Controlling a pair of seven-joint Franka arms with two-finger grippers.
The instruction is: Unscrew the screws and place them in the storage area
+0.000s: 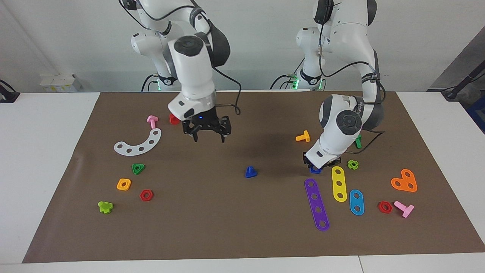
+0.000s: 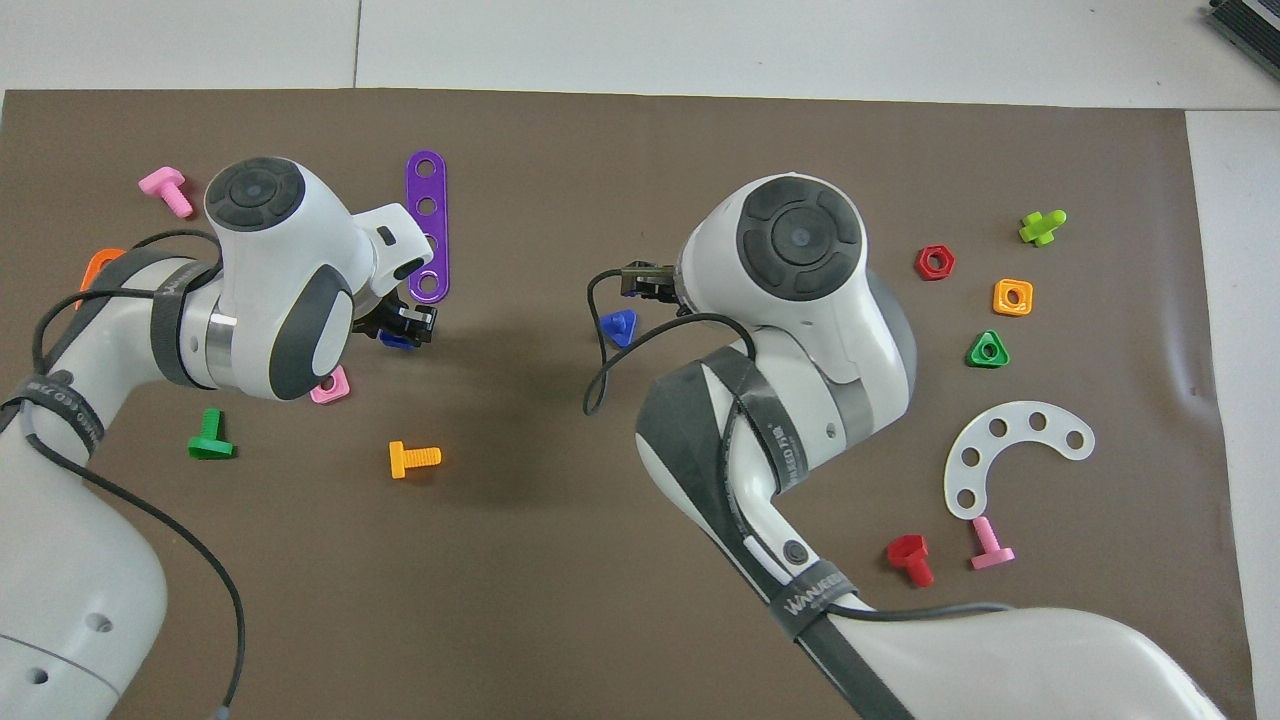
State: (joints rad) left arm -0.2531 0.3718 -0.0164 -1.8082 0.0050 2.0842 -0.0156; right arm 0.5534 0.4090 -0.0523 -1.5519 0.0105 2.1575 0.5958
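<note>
Presently, the unscrewing step is judged complete: the dark-blue bolt (image 1: 250, 172) and its dark-blue square nut (image 1: 315, 170) lie well apart on the brown mat (image 1: 227, 235). In the facing view, the nut is found at 3 o'clock of the bolt, under the left gripper (image 1: 317, 165), at the mat. Whether the nut is gripped or released cannot be told. The right gripper (image 1: 207, 136) is held spread wide and empty, raised, at 10 o'clock of the bolt. A descent over the bolt is called for next. The bolt is smooth moulded plastic, its triangular head flat on the mat and its short stem upward. A perforated purple strip (image 1: 316, 204) lies at 6 o'clock of the nut.
</note>
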